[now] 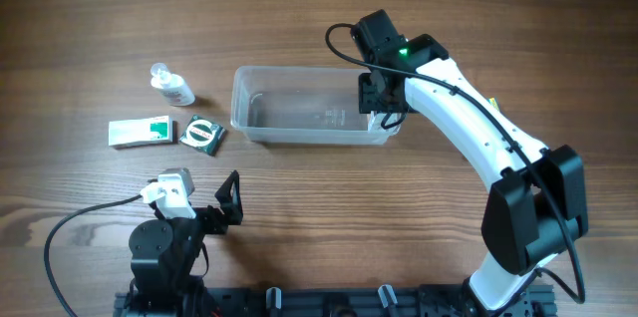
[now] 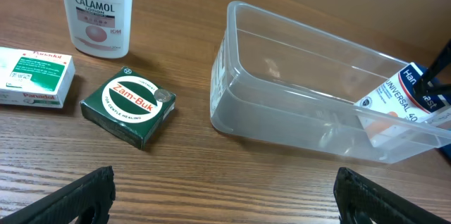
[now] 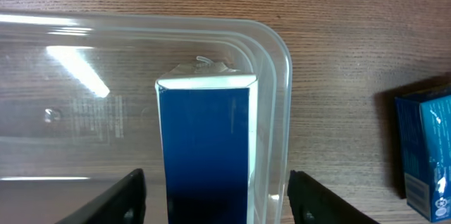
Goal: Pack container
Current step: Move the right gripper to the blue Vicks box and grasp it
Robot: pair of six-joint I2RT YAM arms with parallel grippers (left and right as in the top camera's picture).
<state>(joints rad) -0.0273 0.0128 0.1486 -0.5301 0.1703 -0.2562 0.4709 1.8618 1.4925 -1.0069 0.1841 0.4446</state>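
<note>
Container, a clear colourless plastic rectangular tub [image 1: 299,135], sits mid-way across the brown wooden table [image 1: 449,18], with a blue-and-white carton [image 2: 394,104] marked "UNIVERSAL 40" standing in its right end. Right gripper [image 3: 217,182] hangs over that carton, jaws spread either side and not touching it; left gripper [image 2: 224,182] is spread wide, holding nothing. Left of the tub lie a white plastic bottle [image 2: 95,9] labelled "CALAMOL", a dark green square box [image 2: 128,106] labelled "Zam-Buk", and a white-and-green carton [image 2: 35,76] whose print is unclear.

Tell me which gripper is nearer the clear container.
Right. The right gripper hangs over the container's right end; the left gripper sits apart, off its near left corner.
</note>
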